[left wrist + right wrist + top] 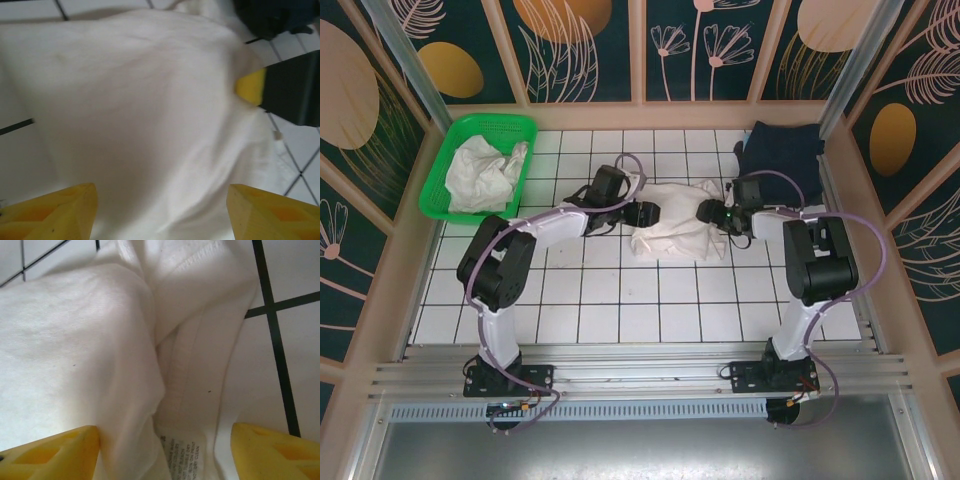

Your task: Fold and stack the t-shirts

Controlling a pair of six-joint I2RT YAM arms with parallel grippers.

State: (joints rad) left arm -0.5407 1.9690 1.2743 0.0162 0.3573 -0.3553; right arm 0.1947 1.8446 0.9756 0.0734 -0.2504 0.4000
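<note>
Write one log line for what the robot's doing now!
left jaws open; right jaws open; white t-shirt bunched between them; navy t-shirt far-right corner

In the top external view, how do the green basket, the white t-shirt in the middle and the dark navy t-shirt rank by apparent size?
Largest: green basket.
Next: white t-shirt and dark navy t-shirt. These two look about alike in this view, so I do not rank one above the other.
</note>
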